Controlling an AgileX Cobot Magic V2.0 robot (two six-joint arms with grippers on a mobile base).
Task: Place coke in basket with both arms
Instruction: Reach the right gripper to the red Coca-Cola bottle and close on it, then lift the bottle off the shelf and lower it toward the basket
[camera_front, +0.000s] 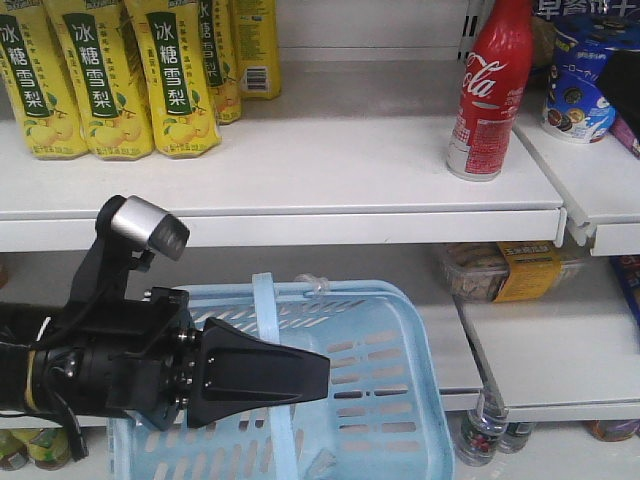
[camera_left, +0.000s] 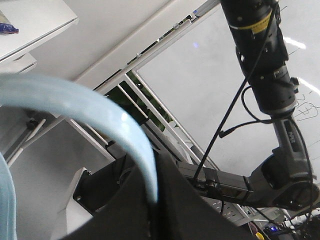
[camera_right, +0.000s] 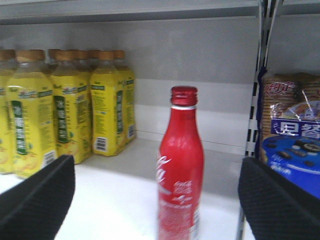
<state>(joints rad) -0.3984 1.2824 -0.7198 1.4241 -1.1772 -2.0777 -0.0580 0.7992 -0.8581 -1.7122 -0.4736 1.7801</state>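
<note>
Standing upright near the right end of the white upper shelf (camera_front: 330, 160), the coke (camera_front: 490, 90) has its red cap on and its white script facing forward, well apart from the row of yellow drink bottles (camera_front: 100, 80) on the left of the same shelf. Blue cookie packs (camera_front: 575, 95) sit on the neighbouring shelf just to its right. In the right wrist view the coke (camera_right: 181, 170) shows between the two black pads (camera_right: 37, 200) of the right tool (camera_right: 157, 197), which is spread wide and grips nothing; neither pad touches the bottle. The basket (camera_front: 385, 400) hangs below and in front of the shelf, to the left of the coke. The left tool (camera_front: 300, 375), a black wedge with a silver-topped cylinder (camera_front: 148, 227) above it, reaches in from the left over the basket with its jaws closed. In the left wrist view the pale blue handle (camera_left: 100, 115) arcs down and ends pinched between the black fingers (camera_left: 190, 210). Nothing can be seen inside the visible part of the basket.
</note>
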